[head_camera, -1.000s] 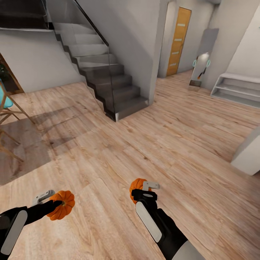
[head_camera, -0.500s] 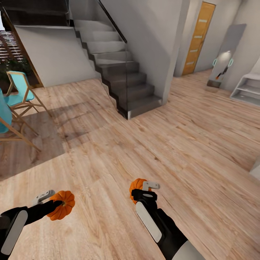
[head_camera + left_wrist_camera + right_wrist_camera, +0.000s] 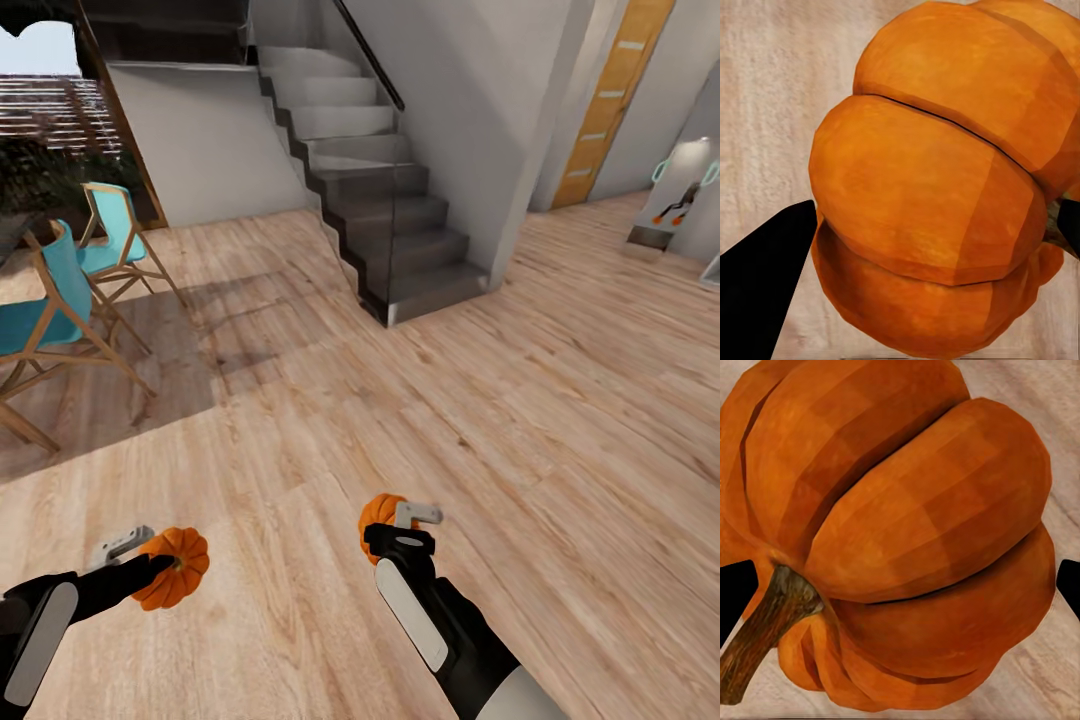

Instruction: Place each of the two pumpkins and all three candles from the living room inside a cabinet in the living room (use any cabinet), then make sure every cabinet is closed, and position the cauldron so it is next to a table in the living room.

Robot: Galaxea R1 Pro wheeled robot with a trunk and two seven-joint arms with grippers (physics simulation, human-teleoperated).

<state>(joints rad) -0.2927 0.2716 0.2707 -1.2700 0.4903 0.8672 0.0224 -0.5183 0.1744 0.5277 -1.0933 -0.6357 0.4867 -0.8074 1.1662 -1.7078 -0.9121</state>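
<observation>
Wood floor [image 3: 300, 420] below; each tool [image 3: 150, 565] [image 3: 395, 520] clamped around a pumpkin [image 3: 172, 582] [image 3: 378, 513].

Head view: high, looking forward and down over both arms toward the staircase [image 3: 400, 210], wood floor [image 3: 300, 430] between.
Left wrist view: pressed close on its pumpkin [image 3: 937, 195], floor behind.
Right wrist view: equally close on its pumpkin [image 3: 900, 532].
Shared: both pumpkins, same floor.
</observation>
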